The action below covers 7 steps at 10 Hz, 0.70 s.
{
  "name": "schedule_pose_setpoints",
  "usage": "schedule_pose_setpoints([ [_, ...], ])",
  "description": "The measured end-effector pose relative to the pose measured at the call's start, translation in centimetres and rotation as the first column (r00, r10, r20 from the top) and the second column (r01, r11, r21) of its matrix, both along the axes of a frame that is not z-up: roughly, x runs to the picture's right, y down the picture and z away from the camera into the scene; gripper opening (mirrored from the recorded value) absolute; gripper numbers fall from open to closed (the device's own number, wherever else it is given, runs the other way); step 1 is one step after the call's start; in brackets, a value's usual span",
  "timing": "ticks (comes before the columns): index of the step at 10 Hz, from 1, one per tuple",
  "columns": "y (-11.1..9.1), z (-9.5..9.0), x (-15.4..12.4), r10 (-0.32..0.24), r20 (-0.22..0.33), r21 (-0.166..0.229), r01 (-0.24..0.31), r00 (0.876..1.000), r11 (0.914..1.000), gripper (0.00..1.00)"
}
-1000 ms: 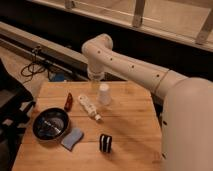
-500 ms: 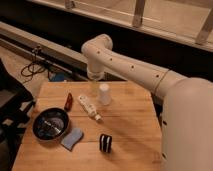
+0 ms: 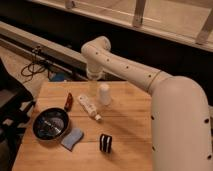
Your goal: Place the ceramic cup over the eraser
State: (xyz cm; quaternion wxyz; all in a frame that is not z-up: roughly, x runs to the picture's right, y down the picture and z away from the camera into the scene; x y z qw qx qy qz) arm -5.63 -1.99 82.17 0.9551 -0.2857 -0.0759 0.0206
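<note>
The ceramic cup [image 3: 104, 94] is small, white and cylindrical, and stands upright on the wooden table [image 3: 130, 135] near its far edge. The eraser [image 3: 105, 142], a small black block with white stripes, lies near the table's front, well apart from the cup. My gripper [image 3: 93, 86] hangs from the white arm [image 3: 125, 67] just left of the cup, well above the table. The cup stands on the table, not lifted.
A long white capped tube [image 3: 89, 107] lies left of the cup. A small red object [image 3: 68, 101] lies further left. A black bowl [image 3: 50, 124] and a blue sponge [image 3: 72, 138] sit at front left. The arm's bulky body [image 3: 180, 125] fills the right side.
</note>
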Motion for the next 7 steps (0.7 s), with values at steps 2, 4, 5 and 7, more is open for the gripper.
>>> schedule_pose_setpoints([
  [2, 0.7, 1.8, 2.0, 0.066, -0.013, -0.012, -0.066, 0.998, 0.9977, 0.80],
  [4, 0.6, 2.5, 2.8, 0.095, -0.023, -0.017, -0.096, 0.995, 0.9953, 0.80],
  [5, 0.6, 3.2, 3.2, 0.105, -0.031, -0.025, -0.106, 0.994, 0.9941, 0.80],
  [7, 0.9, 4.4, 3.5, 0.108, -0.040, -0.046, -0.109, 0.993, 0.9929, 0.80],
])
